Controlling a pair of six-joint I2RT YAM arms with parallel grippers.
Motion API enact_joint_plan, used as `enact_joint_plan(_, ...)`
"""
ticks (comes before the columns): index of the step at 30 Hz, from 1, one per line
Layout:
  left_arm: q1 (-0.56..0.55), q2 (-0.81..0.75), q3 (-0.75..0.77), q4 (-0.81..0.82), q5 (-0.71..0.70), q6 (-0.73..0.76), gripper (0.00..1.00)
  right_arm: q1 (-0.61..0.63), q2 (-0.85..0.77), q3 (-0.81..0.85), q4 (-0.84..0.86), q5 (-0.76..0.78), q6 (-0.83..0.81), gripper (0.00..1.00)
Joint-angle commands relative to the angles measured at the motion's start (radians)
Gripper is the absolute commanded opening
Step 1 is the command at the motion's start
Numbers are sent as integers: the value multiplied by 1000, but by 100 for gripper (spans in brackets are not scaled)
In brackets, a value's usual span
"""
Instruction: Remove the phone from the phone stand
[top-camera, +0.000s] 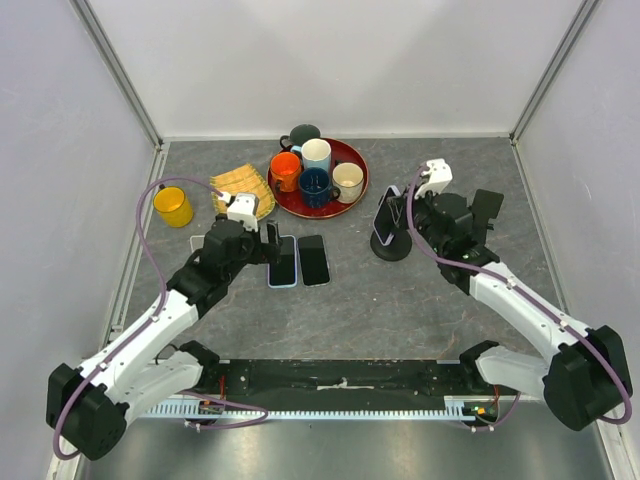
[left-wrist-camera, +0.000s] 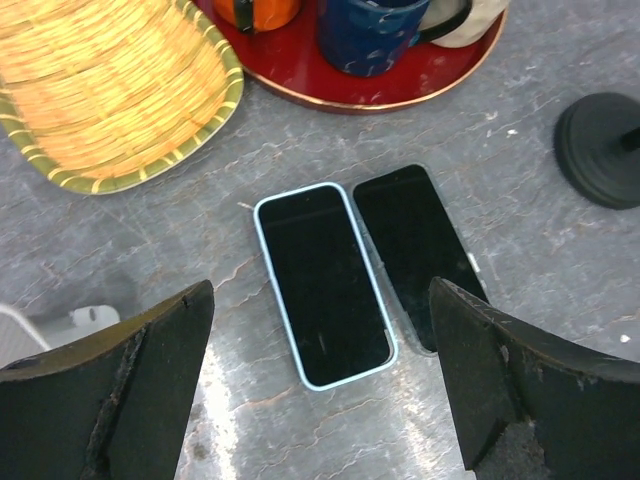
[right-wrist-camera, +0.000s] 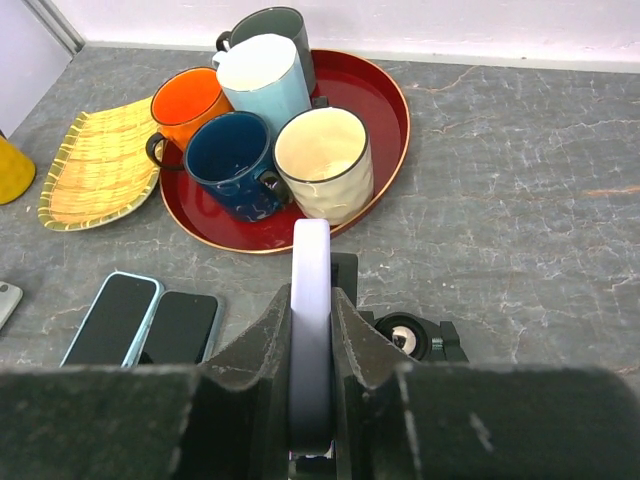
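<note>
right gripper (right-wrist-camera: 311, 335) clamped on phone (right-wrist-camera: 311, 265) | phone seemingly seated in phone stand (top-camera: 391, 249) | left gripper (left-wrist-camera: 320, 292) spread wide

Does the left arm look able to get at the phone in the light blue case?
Probably yes: the left end effector hangs open right above the blue-cased phone, with nothing between them. The black phone lies close beside it and may crowd one finger.
</note>
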Motion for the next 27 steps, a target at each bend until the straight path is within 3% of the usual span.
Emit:
enact_joint_plan(1, -8, 36, 74, 78, 57, -52, 94, 88, -59, 16, 156, 218, 61, 0)
enact_joint_plan(8, -47, 88, 134, 84, 86, -58, 94, 208, -34, 26, 126, 403, 53, 6)
enact_joint_plan(14, -79, 114, 164, 87, 103, -65, 94, 244, -18, 41, 92, 450, 75, 17)
enact_joint_plan(16, -94, 120, 172, 89, 106, -67, 94, 247, -21, 47, 89, 421, 82, 28)
enact_joint_plan(17, -100, 122, 177, 87, 108, -70, 94, 245, -22, 52, 83, 419, 85, 39)
enact_joint_plan(19, -116, 128, 183, 84, 108, -75, 94, 247, -28, 65, 66, 418, 92, 50)
enact_joint_plan(20, -123, 129, 189, 84, 108, -76, 94, 247, -31, 72, 58, 418, 92, 62)
enact_joint_plan(23, -149, 146, 207, 78, 96, -87, 94, 247, -50, 96, 20, 419, 96, 79)
enact_joint_plan(27, -192, 178, 247, 64, 56, -110, 94, 245, -87, 128, -48, 428, 92, 92)
